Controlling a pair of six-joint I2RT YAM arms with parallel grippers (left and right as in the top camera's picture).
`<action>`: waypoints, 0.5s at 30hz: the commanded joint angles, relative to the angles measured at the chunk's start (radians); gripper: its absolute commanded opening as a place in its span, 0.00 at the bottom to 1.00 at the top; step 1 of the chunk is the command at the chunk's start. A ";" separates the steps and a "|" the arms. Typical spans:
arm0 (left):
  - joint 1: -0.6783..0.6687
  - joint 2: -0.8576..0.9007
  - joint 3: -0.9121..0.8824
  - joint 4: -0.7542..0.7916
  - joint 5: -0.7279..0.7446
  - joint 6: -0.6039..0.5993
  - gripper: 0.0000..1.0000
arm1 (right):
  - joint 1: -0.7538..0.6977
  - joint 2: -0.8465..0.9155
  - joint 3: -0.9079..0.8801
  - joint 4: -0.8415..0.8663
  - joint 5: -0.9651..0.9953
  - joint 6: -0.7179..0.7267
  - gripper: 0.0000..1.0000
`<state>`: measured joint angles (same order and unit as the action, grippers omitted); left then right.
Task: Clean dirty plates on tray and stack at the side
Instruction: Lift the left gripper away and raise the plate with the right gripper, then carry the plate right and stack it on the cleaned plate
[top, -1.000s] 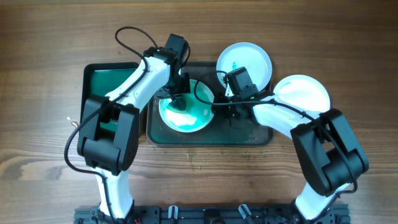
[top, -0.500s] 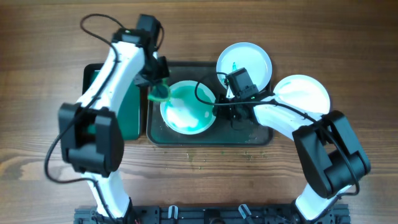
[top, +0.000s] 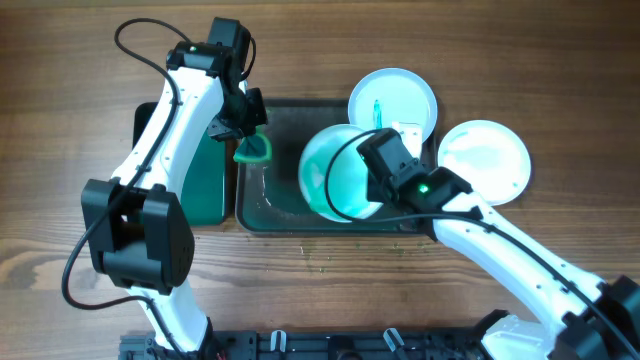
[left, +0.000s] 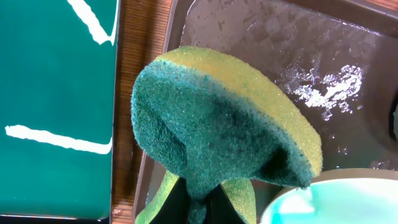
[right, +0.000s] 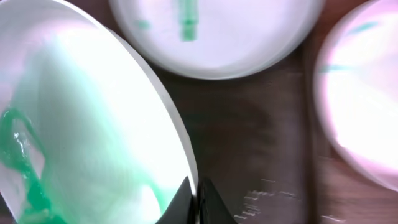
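On the bench (top: 80, 60), the green tray (top: 212, 190) lies just beside the dark tray (top: 275, 205); over their shared edge the left claw (left: 200, 204) is clamped on a folded green-and-yellow sponge (left: 224, 137). In the middle the right claw (right: 194, 194) pinches the rim of a teal-smeared plate (top: 330, 170), tilted above the dark tray and hiding much of its floor. A streaked plate (top: 392, 100) overlaps the dark tray's far right corner, and a third plate (top: 485, 160) lies on the bench beside it.
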<state>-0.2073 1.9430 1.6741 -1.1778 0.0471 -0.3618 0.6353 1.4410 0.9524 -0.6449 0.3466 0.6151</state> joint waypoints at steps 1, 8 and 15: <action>0.001 -0.016 0.018 0.003 -0.006 -0.013 0.04 | 0.019 -0.045 0.031 -0.068 0.233 -0.029 0.04; 0.001 -0.016 0.018 0.007 -0.007 -0.013 0.04 | 0.065 -0.045 0.109 -0.118 0.386 -0.170 0.04; 0.001 -0.016 0.018 0.008 -0.007 -0.013 0.04 | 0.198 -0.046 0.131 -0.114 0.665 -0.227 0.04</action>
<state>-0.2073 1.9430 1.6741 -1.1736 0.0471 -0.3618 0.7704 1.4136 1.0550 -0.7628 0.7963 0.4397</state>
